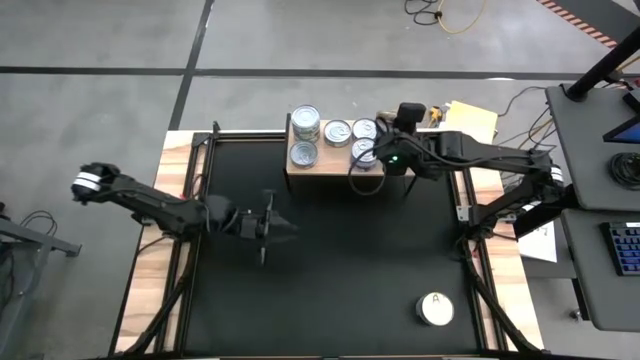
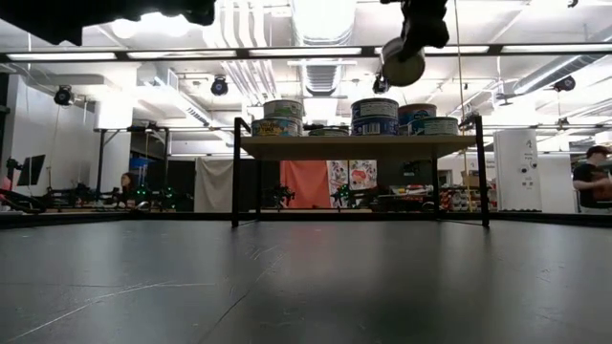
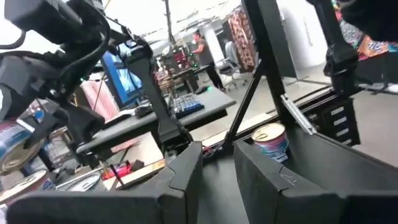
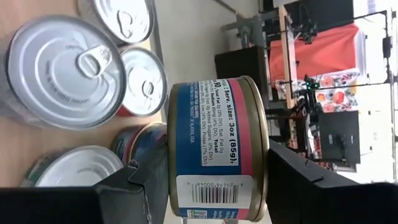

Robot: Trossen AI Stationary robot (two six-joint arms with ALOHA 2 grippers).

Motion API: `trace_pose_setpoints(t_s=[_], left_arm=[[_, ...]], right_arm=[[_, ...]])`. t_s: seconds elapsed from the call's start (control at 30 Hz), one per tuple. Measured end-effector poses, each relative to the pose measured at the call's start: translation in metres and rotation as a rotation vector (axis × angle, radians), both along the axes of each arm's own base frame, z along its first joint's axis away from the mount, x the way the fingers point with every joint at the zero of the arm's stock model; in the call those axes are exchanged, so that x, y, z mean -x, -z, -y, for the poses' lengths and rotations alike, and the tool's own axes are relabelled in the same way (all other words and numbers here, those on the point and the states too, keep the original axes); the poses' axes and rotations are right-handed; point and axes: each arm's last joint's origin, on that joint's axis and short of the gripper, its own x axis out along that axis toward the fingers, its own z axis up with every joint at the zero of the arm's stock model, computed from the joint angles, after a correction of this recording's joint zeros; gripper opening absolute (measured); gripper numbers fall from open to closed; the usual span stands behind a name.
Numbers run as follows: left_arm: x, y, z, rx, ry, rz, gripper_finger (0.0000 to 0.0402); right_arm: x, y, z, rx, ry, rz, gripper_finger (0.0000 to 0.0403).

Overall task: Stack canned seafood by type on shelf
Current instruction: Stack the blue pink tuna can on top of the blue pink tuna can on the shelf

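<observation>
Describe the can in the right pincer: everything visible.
The can is a short round metal tin with a gold rim and a blue-and-pink label carrying small print and a barcode. It is tipped at a slant, clamped between the right pincer's fingers, held in the air above the shelf, touching none of the cans there.

I am in a big lab or workshop, not a home. Long lights [image 2: 201,53] and fat silver pipes [image 2: 320,24] run across the high ceiling. The floor [image 1: 100,40] is bare grey with dark lines. Cables [image 1: 445,15] lie loose on it. Next to my black surface [image 1: 330,260] stands a desk [image 1: 590,130] with a keyboard [image 1: 625,248]. Far back I see more benches with gear, a blue screen [image 3: 127,74], bright cloth panels [image 2: 308,182] and people sitting at work [image 2: 591,177].
</observation>
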Motion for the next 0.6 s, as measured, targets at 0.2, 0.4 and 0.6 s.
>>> trace_pose_setpoints(t_s=[0.2,0.4,0.6], left_arm=[[0.008,0.0,-0.004,0.035,-0.074,0.008,0.0077],[0.007,0.001,-0.008,0.059,-0.208,-0.004,0.0077],[0.009,-0.002,-0.011,0.117,-0.316,0.013,0.0077]], right_arm=[[-0.001,0.007,0.008,-0.001,0.044,-0.044,0.0188],[0.001,0.007,0.017,-0.004,0.084,-0.032,0.0187],[0.004,0.007,0.028,-0.007,0.123,-0.034,0.0188]])
